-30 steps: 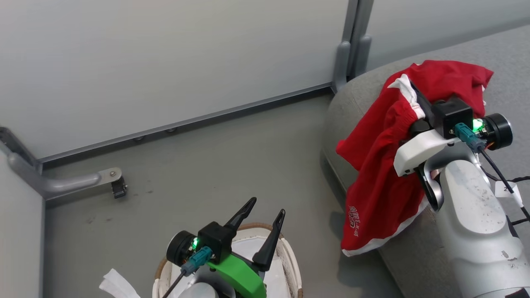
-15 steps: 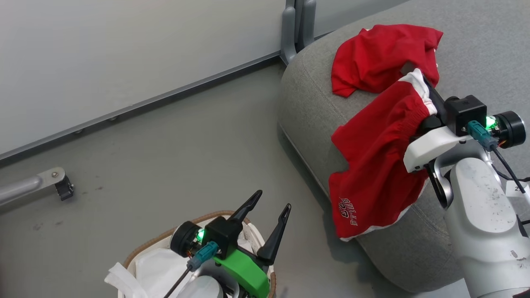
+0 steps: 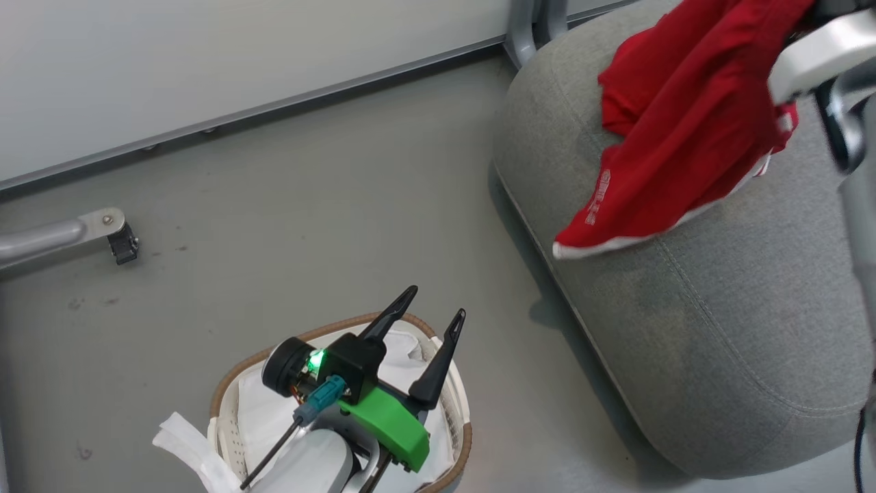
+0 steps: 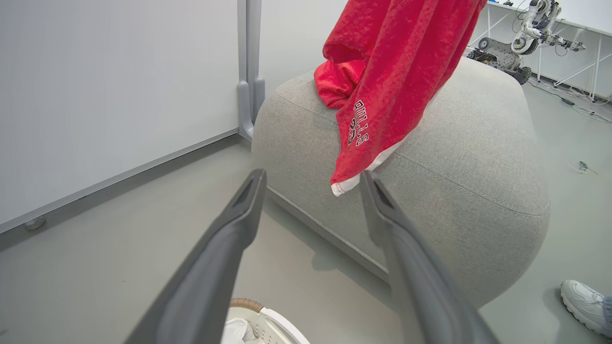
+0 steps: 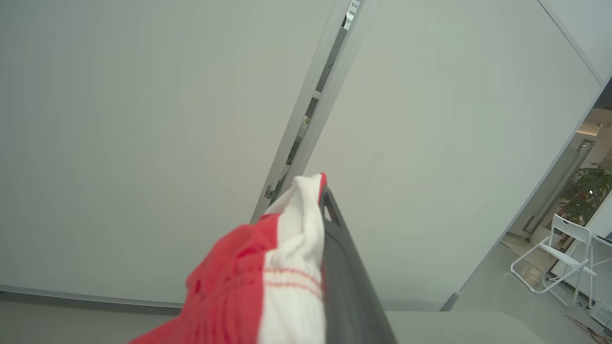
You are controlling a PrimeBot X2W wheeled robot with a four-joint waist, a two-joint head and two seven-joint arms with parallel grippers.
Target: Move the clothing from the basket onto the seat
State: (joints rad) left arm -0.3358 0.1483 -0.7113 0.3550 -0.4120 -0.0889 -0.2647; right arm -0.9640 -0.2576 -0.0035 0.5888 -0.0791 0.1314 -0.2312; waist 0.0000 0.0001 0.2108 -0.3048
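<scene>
A red garment of the clothing with a white hem hangs from my right gripper, which is shut on its white waistband. It dangles over the left part of the grey seat. Behind it, a second red garment lies on the seat. My left gripper stands open, holding nothing, above the basket, whose white liner shows inside. In the left wrist view the left gripper points toward the seat.
Pale wall panels with a grey post stand behind the seat. A metal foot with a caster sits on the floor at the left. A person's shoe is beside the seat. A white folding chair stands far off.
The head camera has swung. My right arm has lifted the red garment higher and carried it further over the seat. The left gripper stays open above the basket.
</scene>
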